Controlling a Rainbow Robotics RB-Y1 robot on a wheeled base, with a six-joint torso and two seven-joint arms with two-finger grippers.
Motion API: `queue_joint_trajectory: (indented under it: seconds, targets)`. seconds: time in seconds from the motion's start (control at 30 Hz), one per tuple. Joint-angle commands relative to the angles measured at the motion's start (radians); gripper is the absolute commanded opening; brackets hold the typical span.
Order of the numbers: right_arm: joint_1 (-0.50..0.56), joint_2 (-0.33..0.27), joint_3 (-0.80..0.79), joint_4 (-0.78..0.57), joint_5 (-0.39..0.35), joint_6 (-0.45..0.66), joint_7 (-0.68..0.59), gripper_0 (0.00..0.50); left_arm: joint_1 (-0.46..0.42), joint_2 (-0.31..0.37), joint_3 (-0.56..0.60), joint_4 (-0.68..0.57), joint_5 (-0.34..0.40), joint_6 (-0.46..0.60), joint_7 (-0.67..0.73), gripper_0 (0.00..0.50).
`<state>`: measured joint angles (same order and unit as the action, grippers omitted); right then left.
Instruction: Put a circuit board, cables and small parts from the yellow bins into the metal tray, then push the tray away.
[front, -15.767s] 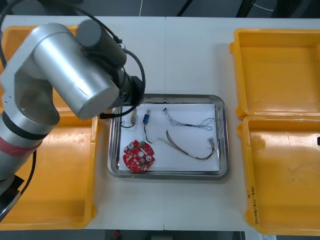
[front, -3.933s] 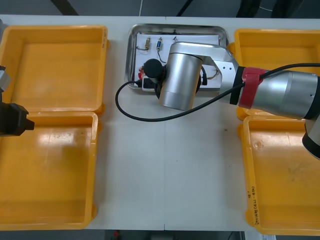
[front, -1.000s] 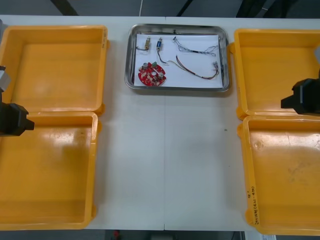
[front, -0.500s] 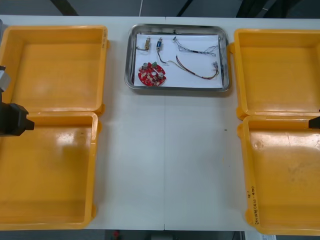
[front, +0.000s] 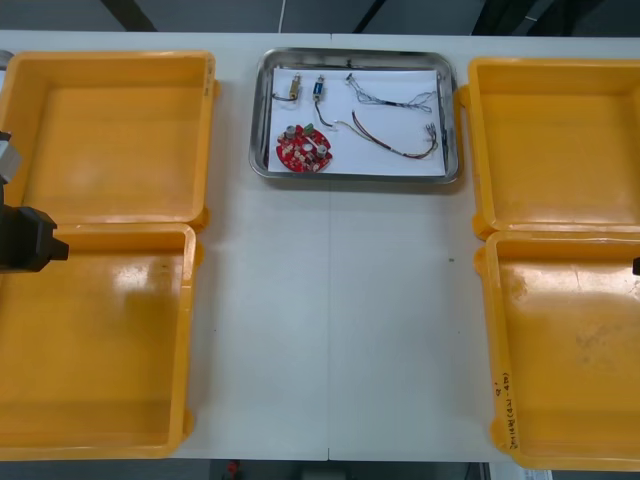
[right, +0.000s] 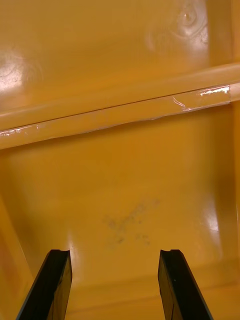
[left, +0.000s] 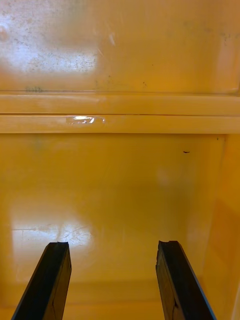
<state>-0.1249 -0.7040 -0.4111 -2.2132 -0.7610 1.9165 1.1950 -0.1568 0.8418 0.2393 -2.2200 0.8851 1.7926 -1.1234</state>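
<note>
The metal tray (front: 262, 120) lies at the far middle of the table, white inside. In it are a round red circuit board (front: 304, 149), a blue and white cable (front: 390, 95), a red and yellow cable (front: 395, 140) and small metal parts (front: 303, 90). My left gripper (front: 25, 240) sits at the left edge over the yellow bins; in the left wrist view its fingers (left: 52, 280) stand apart over a bare orange bin floor (left: 120, 200). My right gripper (right: 115, 285) is open above another bare bin floor (right: 125, 200), and a sliver of it shows at the right edge (front: 636, 265).
Two yellow bins (front: 110, 140) (front: 95, 340) line the left side and two more (front: 555, 140) (front: 565, 350) the right; all look bare inside. White table (front: 335, 320) stretches between them, in front of the tray.
The right arm has drawn back off the far right bin to the right edge, almost out of the front view. Earlier the tray was slid from mid-table to the far edge. The left arm has moved from the tray to the left edge.
</note>
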Motion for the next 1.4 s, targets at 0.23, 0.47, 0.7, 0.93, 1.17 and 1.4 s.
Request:
queue_joint_trajectory:
  seconds: [0.23, 0.47, 0.7, 0.93, 1.17, 1.4]
  targets:
    - [0.018, 0.006, -0.008, -0.006, -0.006, 0.003, 0.100, 0.500, 0.017, 0.039, 0.029, -0.026, 0.008, -0.009, -0.039, 0.500]
    - [0.016, -0.011, 0.009, -0.006, 0.003, -0.004, 0.129, 0.500, 0.017, 0.039, 0.029, -0.026, 0.008, -0.009, -0.039, 0.500]
    - [0.013, -0.011, 0.009, -0.008, -0.008, -0.014, 0.140, 0.500, 0.017, 0.039, 0.029, -0.026, 0.008, -0.009, -0.039, 0.500]
    - [0.013, -0.011, 0.011, -0.006, -0.012, -0.007, 0.127, 0.500, 0.017, 0.039, 0.029, -0.026, 0.008, -0.009, -0.039, 0.500]
    - [0.013, -0.008, 0.011, -0.006, -0.003, 0.003, 0.120, 0.500, 0.017, 0.039, 0.029, -0.026, 0.008, -0.009, -0.039, 0.500]
    - [0.013, -0.008, 0.011, -0.006, -0.003, 0.003, 0.120, 0.500, 0.017, 0.039, 0.029, -0.026, 0.008, -0.009, -0.039, 0.500]
